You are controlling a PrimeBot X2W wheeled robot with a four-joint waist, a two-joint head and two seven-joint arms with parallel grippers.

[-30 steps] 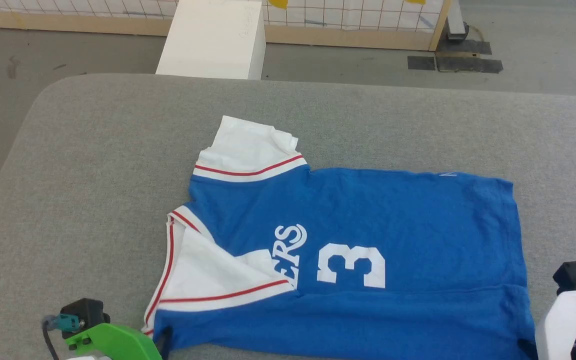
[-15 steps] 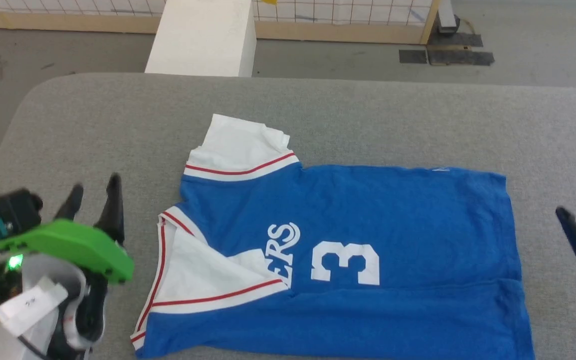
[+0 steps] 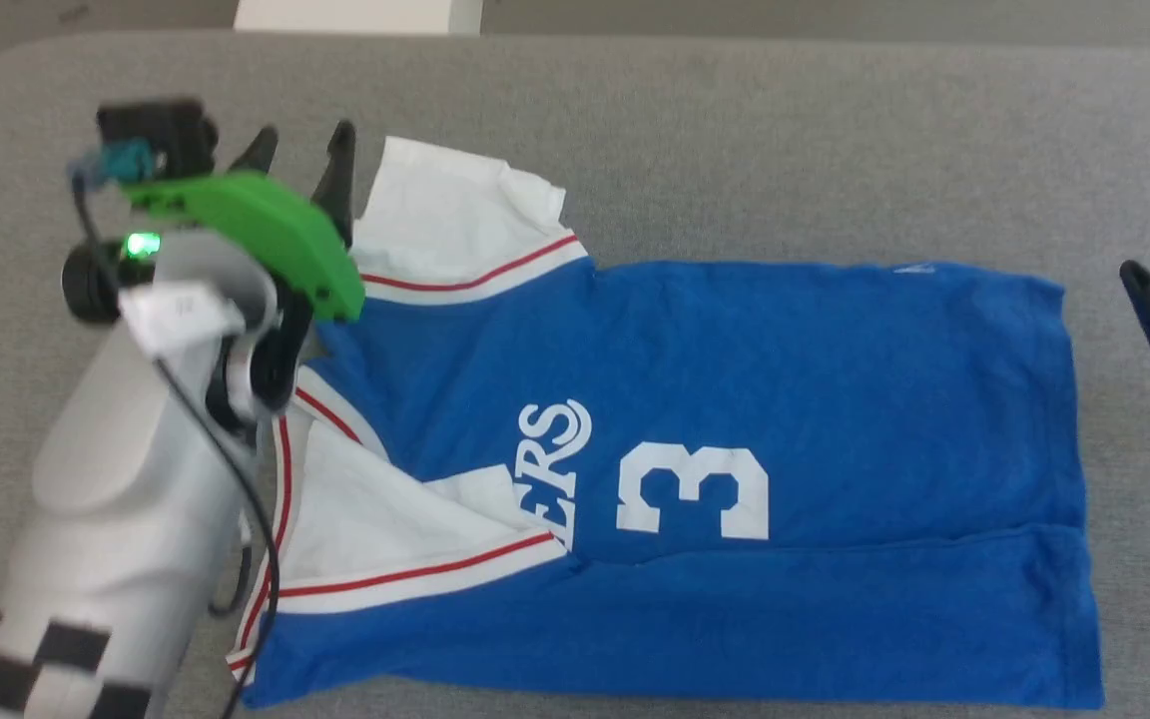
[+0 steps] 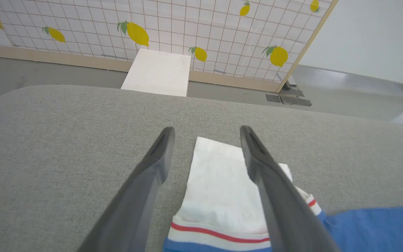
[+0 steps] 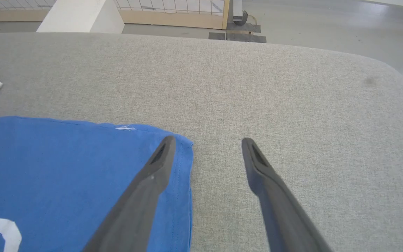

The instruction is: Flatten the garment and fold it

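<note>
The royal-blue garment [image 3: 795, 399] lies spread on the grey table [image 3: 735, 130], its near side folded over, with "ERS" and a white 3 showing. Its white sleeve [image 3: 445, 220] with a red stripe points to the far left; in the left wrist view the sleeve [image 4: 219, 189] lies between my fingers. My left gripper [image 3: 300, 160] hangs open over the sleeve's left edge, empty. My right gripper [image 5: 206, 143] is open above the garment's far right hem corner [image 5: 184, 147], one finger over the cloth, one over bare table; one fingertip [image 3: 1149, 310] shows in the head view.
A white box [image 4: 157, 71] stands on the floor beyond the table's far edge, before a lemon-patterned grid screen [image 4: 187, 31]. Bare grey table stretches left of the sleeve and right of the hem [image 5: 310, 105].
My left arm has swung forward from the near left up to the white sleeve. The head camera has tilted down, shifting the whole picture. The right gripper rose, still at the right edge.
</note>
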